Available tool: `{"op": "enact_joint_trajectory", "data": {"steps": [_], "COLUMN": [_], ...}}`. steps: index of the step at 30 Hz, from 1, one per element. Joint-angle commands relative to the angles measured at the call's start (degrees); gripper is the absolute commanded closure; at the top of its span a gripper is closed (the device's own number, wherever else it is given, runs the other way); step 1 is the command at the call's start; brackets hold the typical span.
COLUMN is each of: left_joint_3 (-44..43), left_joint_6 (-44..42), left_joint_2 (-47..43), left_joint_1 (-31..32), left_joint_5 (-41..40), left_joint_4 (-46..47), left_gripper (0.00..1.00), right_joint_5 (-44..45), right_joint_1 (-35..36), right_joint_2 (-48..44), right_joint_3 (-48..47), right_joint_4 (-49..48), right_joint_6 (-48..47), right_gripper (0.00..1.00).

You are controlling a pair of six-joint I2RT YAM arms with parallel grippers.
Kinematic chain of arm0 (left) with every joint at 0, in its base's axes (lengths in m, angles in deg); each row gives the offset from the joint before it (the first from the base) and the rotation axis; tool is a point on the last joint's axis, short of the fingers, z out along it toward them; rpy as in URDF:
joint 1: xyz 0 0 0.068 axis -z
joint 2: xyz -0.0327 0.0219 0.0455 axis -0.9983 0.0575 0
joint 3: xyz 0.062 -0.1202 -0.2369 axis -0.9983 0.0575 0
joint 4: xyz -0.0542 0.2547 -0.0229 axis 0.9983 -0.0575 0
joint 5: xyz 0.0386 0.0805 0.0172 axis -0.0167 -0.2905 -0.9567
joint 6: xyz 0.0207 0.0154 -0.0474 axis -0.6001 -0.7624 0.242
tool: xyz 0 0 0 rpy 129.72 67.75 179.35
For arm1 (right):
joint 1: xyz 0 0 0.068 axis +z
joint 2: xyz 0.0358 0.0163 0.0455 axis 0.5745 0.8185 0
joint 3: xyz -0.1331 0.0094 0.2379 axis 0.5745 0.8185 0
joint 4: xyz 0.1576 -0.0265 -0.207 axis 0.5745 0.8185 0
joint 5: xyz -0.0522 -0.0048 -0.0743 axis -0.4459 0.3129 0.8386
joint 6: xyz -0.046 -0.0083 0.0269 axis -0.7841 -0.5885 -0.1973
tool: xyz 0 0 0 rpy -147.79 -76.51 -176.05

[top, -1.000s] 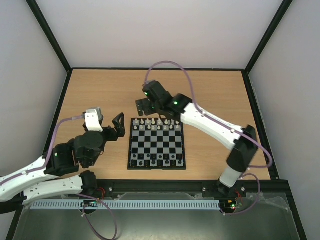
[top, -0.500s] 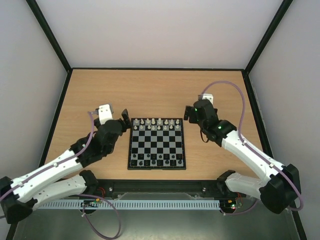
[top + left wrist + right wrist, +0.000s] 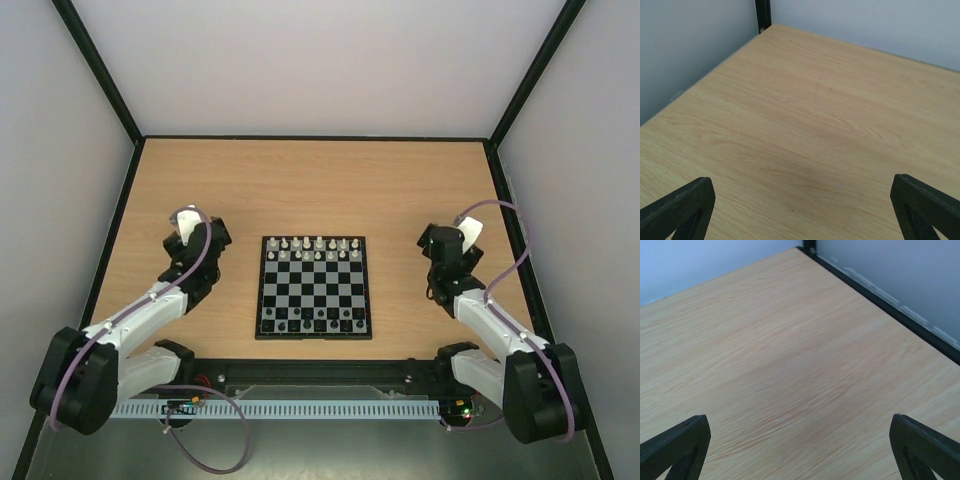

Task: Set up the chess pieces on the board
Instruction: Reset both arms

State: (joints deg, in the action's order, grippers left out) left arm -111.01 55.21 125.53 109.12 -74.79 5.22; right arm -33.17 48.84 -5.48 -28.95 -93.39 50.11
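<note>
The board lies flat in the middle of the table. Pale chess pieces stand in its two far rows, and tiny black pieces in its two near rows. My left gripper is folded back to the left of the board, well apart from it. My right gripper sits off to the board's right. In the left wrist view the left gripper is open over bare wood, its fingers far apart. In the right wrist view the right gripper is open too, with nothing between its fingers.
The wooden table is fenced by a black frame and pale walls. In the right wrist view the black frame edge runs along the table's right side. The left wrist view shows a corner post.
The right arm has drawn back from over the board's far rows to the right side. The left arm has swung away from the board's left edge and folded back. Both grippers stayed open.
</note>
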Motion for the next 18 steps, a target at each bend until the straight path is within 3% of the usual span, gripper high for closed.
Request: {"op": "enact_joint_trajectory", "data": {"steps": [1,10,14,16,18], "left_joint_3": [4.0,7.1,13.6,14.6,12.6], "left_joint_6": [-6.9,-13.1,-18.9,-16.6,-16.7], "left_joint_2": [2.5,5.1,8.8,12.5,14.4], "left_joint_1": [-3.8,-10.9,-13.6,-17.0,-17.8], "left_joint_5": [-1.6,6.3,10.0,13.5,15.7], "left_joint_4": [15.0,30.2,45.7,49.1,46.7], "left_gripper": [0.01,0.01,0.0,0.0,0.0], "right_joint_5": [6.4,7.7,8.3,6.4,6.5], "right_joint_1": [-3.2,-5.1,-5.6,-6.7,-6.7], "right_joint_2": [3.2,17.8,22.4,25.0,25.7], "right_joint_3": [4.7,7.1,5.6,6.9,5.7], "right_joint_4": [-13.6,-32.8,-38.7,-44.7,-43.0], "right_joint_6": [0.1,-4.4,-7.6,-8.5,-8.2], "right_gripper": [0.01,0.01,0.01,0.01,0.01]}}
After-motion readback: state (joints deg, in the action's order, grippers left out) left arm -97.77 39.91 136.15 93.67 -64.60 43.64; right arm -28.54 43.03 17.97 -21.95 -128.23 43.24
